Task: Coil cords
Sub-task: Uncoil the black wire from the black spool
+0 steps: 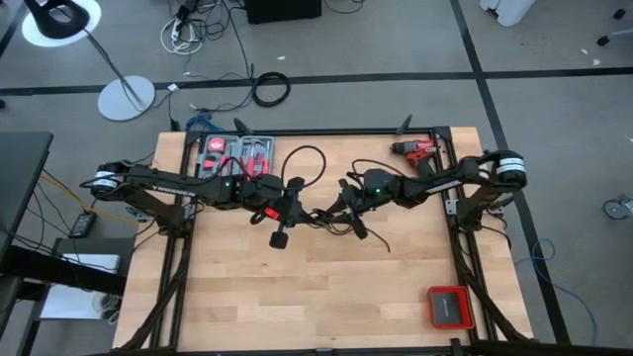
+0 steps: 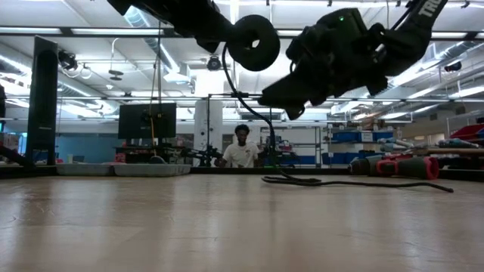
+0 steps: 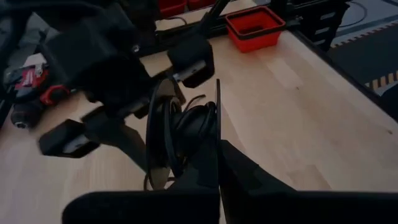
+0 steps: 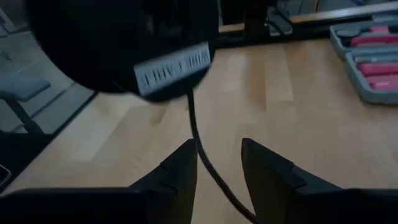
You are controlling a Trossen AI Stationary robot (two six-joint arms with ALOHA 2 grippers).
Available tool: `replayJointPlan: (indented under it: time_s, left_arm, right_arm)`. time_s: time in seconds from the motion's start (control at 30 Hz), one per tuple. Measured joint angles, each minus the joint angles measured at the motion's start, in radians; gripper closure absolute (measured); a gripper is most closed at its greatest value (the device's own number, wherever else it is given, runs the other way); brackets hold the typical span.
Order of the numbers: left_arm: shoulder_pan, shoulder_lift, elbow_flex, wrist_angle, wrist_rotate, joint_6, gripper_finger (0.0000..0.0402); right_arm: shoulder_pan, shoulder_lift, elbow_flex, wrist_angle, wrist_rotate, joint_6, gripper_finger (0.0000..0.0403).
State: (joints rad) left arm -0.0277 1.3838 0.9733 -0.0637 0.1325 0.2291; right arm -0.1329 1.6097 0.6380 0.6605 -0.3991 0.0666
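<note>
The cord is a thin black cable. Part of it is wound into a small coil [image 2: 253, 41] on a black spool held well above the table, and my left gripper [image 3: 217, 124] is shut on that spool near the table's middle [image 1: 287, 210]. One strand [image 2: 240, 98] hangs from the coil, and its tail [image 2: 302, 181] lies on the wood. My right gripper [image 4: 217, 158] faces the left one from the right [image 1: 338, 208]. It is open, with its fingers on either side of the hanging strand [image 4: 196, 134], not touching it. My left gripper pinches the spool's thin rim between its two shut fingers. It comes from the table's left, slanting a little downward. The coil is lifted clear of the table. A slack strand trails down from it to the wood.
A red drill [image 1: 415, 148] lies at the far right. A grey case of red tools [image 1: 237, 153] sits at the far left, and a red tray [image 1: 448, 307] at the near right. A person [image 2: 242, 153] sits in the room beyond the table. Bare wood lies along the near side.
</note>
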Motion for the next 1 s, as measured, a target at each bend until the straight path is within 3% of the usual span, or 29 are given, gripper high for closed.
replayJointPlan:
  time_s: [0.33, 0.5, 1.0]
  left_arm:
    - [0.000, 0.000, 0.000, 0.018, -0.027, 0.002, 0.0401]
    - [0.000, 0.000, 0.000, 0.038, -0.029, 0.002, 0.0401]
    - [-0.001, 0.000, 0.000, 0.066, -0.029, 0.024, 0.0401]
  right_arm:
    - [0.006, 0.043, 0.000, 0.004, 0.019, -0.098, 0.0285]
    - [0.036, 0.043, 0.000, 0.004, 0.109, -0.172, 0.0289]
    - [0.076, 0.042, 0.000, 0.020, 0.186, -0.248, 0.0290]
